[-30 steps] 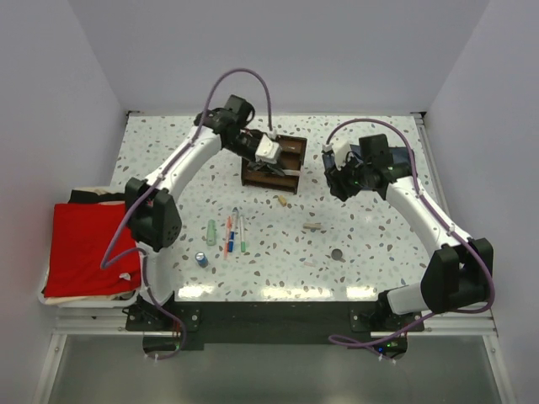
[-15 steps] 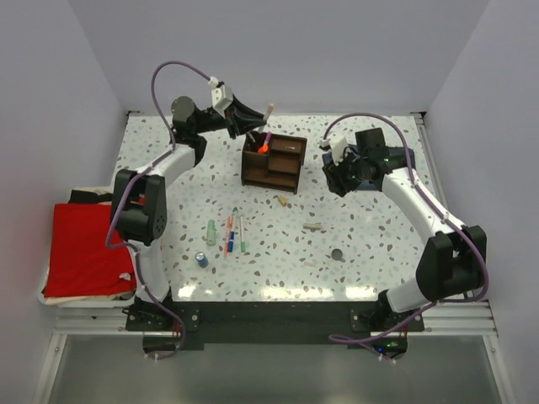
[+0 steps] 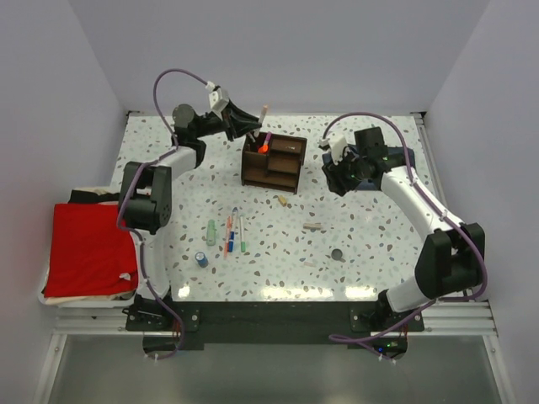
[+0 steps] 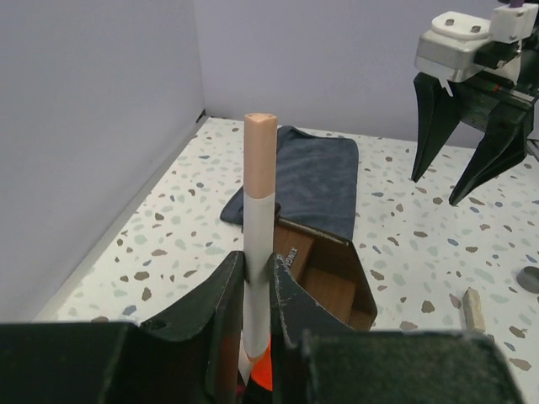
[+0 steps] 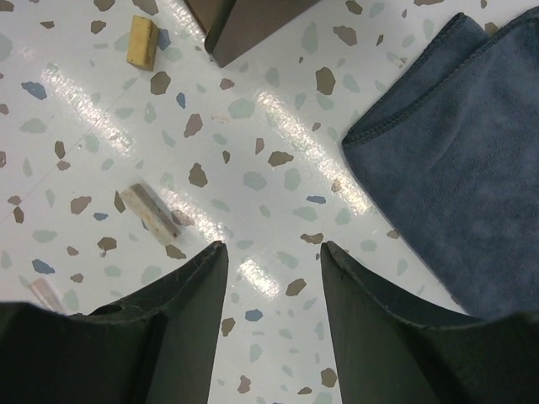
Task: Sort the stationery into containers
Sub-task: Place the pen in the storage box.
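**Colleague:** What do the left jaws have?

**Me:** I see the left gripper [image 4: 257,282] clamped on a white pen [image 4: 259,202] with a peach cap. The pen stands upright, pinched low on its barrel, with most of its length above the fingers [image 4: 226,290]. It hangs over the far left corner of the wooden organizer [image 3: 274,162]. An orange item [image 3: 263,147] sits in that corner compartment. I can't tell whether the pen's lower end reaches inside.

**Colleague:** And the right?

**Me:** The right gripper [image 5: 274,252] is half open and holds nothing. It hovers over bare table [image 5: 278,109] right of the organizer, beside the blue-grey cloth [image 5: 438,168]. A pale stick [image 5: 147,212] lies just off its left finger [image 5: 189,290], and a tan bit [image 5: 141,42] lies further away.

**Colleague:** What about the rest?

**Me:** The thin pens [image 3: 234,231], green tube [image 3: 211,231], blue cylinder [image 3: 202,259] and dark disc [image 3: 337,253] lie on the table, well apart from both grippers.
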Action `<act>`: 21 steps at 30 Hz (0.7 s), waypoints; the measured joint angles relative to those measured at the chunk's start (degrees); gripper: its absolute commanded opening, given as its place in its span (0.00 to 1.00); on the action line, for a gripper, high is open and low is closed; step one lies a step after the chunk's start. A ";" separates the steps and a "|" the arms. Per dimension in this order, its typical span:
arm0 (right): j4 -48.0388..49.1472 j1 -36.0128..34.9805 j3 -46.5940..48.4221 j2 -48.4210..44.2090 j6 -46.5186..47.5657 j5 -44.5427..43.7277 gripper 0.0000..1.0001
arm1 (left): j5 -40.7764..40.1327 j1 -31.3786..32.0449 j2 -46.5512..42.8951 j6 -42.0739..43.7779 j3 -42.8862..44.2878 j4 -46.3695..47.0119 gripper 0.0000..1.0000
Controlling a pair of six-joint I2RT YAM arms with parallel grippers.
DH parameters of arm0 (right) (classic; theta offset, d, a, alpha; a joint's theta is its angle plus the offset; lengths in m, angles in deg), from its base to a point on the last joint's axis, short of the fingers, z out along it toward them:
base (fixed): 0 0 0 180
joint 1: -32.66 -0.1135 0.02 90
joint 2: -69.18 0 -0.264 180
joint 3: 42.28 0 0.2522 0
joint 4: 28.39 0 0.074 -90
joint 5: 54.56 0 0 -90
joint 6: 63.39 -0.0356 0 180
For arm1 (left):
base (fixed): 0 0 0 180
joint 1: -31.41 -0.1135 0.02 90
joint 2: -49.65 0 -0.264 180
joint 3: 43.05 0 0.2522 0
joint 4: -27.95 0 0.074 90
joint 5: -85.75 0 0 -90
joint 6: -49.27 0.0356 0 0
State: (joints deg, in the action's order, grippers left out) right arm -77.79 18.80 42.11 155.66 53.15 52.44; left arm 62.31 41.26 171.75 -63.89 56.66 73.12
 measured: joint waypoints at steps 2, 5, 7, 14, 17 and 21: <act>-0.09 0.00 0.22 0.59 0.00 -0.04 0.52 | -0.15 -0.13 1.44 0.24 0.00 -0.50 0.00; -0.35 0.00 0.44 1.42 0.00 -0.31 0.52 | -0.22 -0.20 3.50 0.31 0.09 -1.07 0.00; -0.35 0.00 0.52 1.99 0.00 -0.59 0.52 | -0.33 -0.20 4.90 0.81 0.09 -1.44 0.00; -0.39 0.00 0.83 3.41 0.00 -0.96 0.52 | -0.59 -0.20 9.25 1.97 1.68 -3.26 0.12; -0.42 0.00 1.09 4.07 0.00 -0.96 0.52 | -0.79 -0.22 10.34 2.36 2.16 -4.26 0.19; -0.33 0.00 1.73 5.22 -0.04 -0.96 0.52 | -0.72 -0.35 10.43 2.78 2.19 -4.17 0.32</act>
State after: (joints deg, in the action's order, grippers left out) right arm -78.12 18.80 43.84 160.88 53.11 51.47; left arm 61.59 40.91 182.18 -61.11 58.85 68.95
